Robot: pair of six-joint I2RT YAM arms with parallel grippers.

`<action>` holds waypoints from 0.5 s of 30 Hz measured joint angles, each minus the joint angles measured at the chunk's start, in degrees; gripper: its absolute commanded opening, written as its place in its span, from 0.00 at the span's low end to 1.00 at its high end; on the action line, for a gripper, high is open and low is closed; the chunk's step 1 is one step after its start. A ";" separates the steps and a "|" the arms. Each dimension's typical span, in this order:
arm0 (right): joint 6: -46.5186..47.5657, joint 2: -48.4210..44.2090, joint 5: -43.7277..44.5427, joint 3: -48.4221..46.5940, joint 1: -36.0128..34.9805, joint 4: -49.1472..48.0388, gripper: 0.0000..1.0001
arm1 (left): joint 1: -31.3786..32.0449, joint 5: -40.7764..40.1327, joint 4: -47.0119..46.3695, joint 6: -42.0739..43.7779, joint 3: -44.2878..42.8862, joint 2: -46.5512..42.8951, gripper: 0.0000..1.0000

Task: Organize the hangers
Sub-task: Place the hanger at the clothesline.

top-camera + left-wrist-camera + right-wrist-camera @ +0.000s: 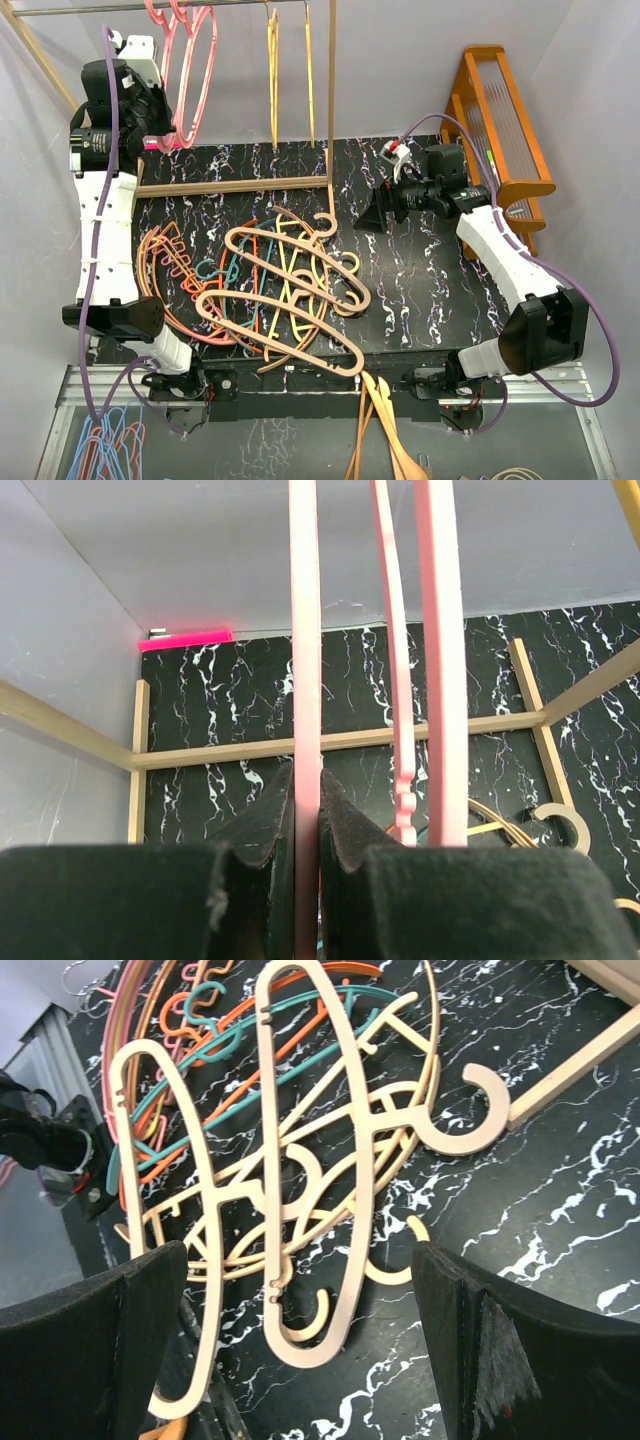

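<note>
Pink hanger [304, 630] clamped in left pincer [306, 780]: to be freed only once hooked on rail [90, 9]; right pincer [295, 1260] gaping.

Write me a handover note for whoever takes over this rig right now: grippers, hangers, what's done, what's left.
Left gripper: shut on a pink hanger up at the rail.
Right gripper: open, empty, over the table beside the pile.
Done: a few pink and yellow hangers hang on the rail.
Left: hang the tangled pile of tan, orange and teal ones.
</note>
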State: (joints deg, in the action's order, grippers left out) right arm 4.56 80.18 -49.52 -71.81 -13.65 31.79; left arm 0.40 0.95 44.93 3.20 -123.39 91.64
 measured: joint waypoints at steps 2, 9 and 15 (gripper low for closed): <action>0.83 0.09 0.81 0.55 0.17 -0.85 0.99 | -0.52 0.37 0.00 -0.04 -0.07 0.00 0.00; 1.84 3.02 0.00 -2.27 0.20 -1.20 0.99 | -1.92 1.64 -0.17 -0.83 -3.13 1.79 0.00; 2.08 6.78 -2.25 -4.55 0.22 1.57 0.99 | -2.73 3.56 -0.72 -1.33 -3.78 3.67 0.00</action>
State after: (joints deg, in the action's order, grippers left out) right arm 6.63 86.96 -51.77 -76.36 -13.43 33.36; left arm -2.33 4.51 44.21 1.87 -127.17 95.31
